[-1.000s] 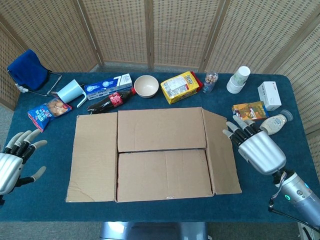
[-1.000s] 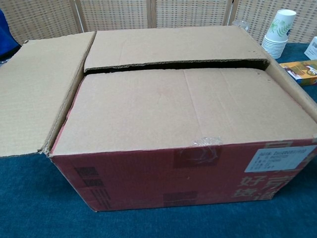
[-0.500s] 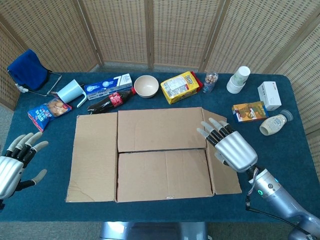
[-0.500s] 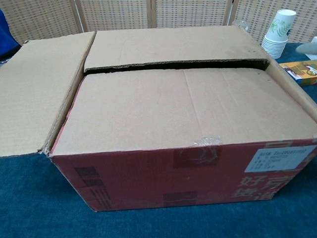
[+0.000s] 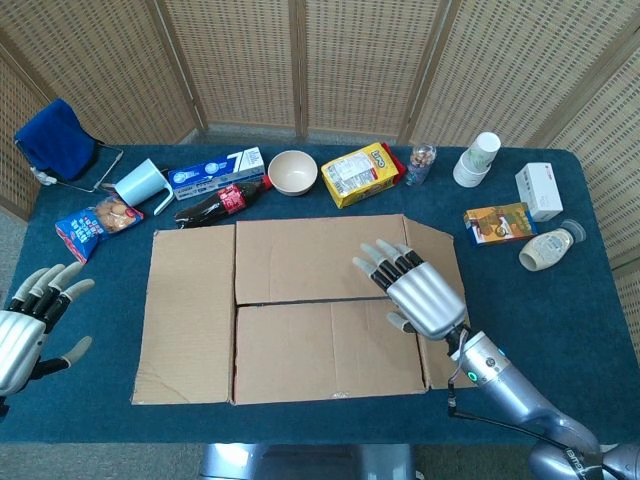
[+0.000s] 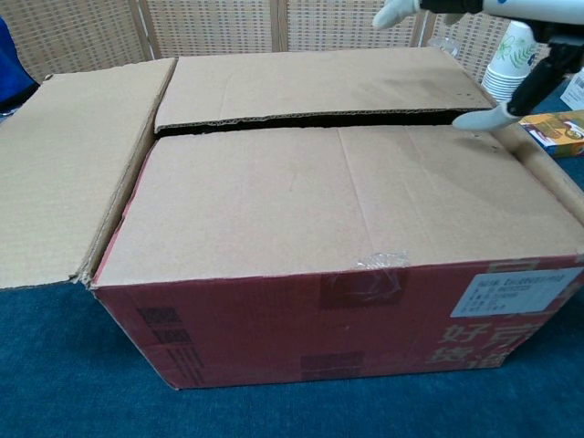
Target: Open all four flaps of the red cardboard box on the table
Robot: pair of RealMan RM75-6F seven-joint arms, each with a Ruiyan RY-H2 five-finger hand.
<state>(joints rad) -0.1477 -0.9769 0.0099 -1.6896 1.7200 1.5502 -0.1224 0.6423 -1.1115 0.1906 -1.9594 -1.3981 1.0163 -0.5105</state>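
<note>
- The box (image 5: 325,305) sits in the middle of the blue desk (image 5: 560,320), its front wall red with a white label at the upper right corner, seen in the chest view.
- Its left flap (image 5: 185,315) lies folded fully outward, flat and level with the top; the right flap (image 5: 445,300) is folded out too, partly hidden under the right hand.
- The far flap (image 5: 320,258) and the near flap (image 5: 325,350) are both still down, covering the opening — a thin dark gap runs between their edges.
- A scrap of clear tape (image 6: 379,261) clings to the front edge of the near flap.
- The right hand (image 5: 415,290) hovers over the right end of the box, palm down, above the seam where the two closed flaps meet the right flap; its fingers (image 5: 375,262) are spread apart and hold nothing. In the chest view its thumb tip (image 6: 479,117) shows just above the right end of the gap; whether it touches the cardboard I cannot tell.
- The left hand (image 5: 25,325) hangs at the left edge of the desk, well apart from the box, its fingers apart and empty.
- Behind the box stand a bowl (image 5: 292,172), a yellow snack bag (image 5: 362,174) and a dark bottle (image 5: 220,203) lying on its side.
</note>
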